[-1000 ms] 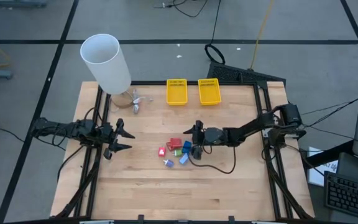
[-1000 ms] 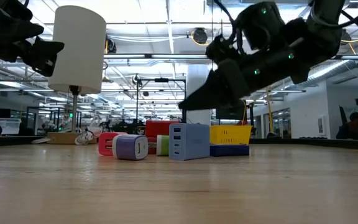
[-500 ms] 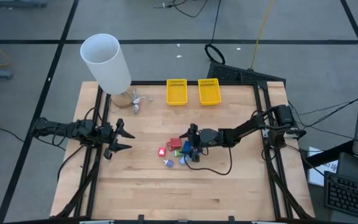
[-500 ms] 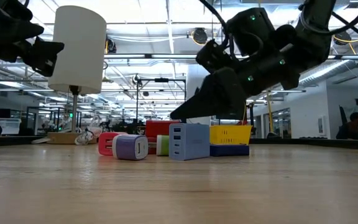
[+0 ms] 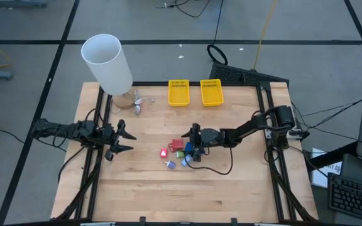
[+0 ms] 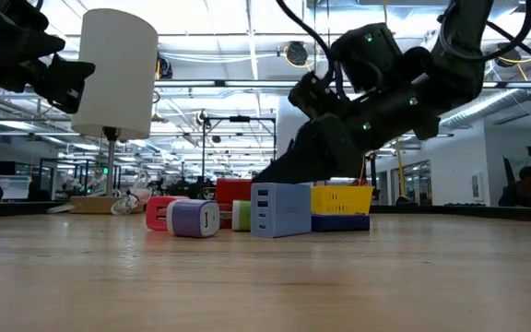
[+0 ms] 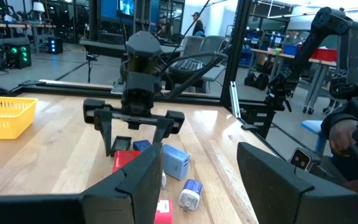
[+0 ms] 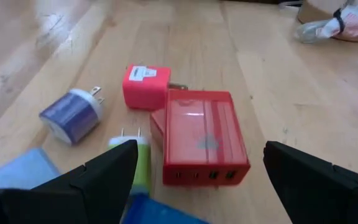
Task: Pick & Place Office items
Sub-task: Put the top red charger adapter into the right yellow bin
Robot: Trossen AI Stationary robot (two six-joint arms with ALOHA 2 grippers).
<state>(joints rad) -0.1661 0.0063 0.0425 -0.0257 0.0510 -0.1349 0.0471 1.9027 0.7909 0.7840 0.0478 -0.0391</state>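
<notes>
The office items lie in a cluster at mid-table: a red block (image 8: pixel 204 137), a pink charger (image 8: pixel 145 87), a purple plug (image 8: pixel 72 115), a green plug (image 8: pixel 138 165), a light blue charger (image 6: pixel 279 210), a dark blue piece (image 6: pixel 339 222) and a black piece (image 7: pixel 122 142). My right gripper (image 5: pixel 191 143) hangs open and slanted down just over the cluster's right side. In the right wrist view its fingers (image 8: pixel 98 177) stand either side of the red block and green plug. My left gripper (image 5: pixel 121 141) waits open at the table's left, pointing level at the cluster.
Two yellow mesh baskets (image 5: pixel 178 92) (image 5: pixel 211 92) stand at the far edge. A tall white cylinder (image 5: pixel 107 63) and a small wrapped bundle (image 5: pixel 136 102) sit at the far left corner. Bare wood (image 5: pixel 231 188) lies on the near side of the cluster.
My right gripper has moved toward the table's left edge and sunk toward the cluster, staying open. The items have not moved.
</notes>
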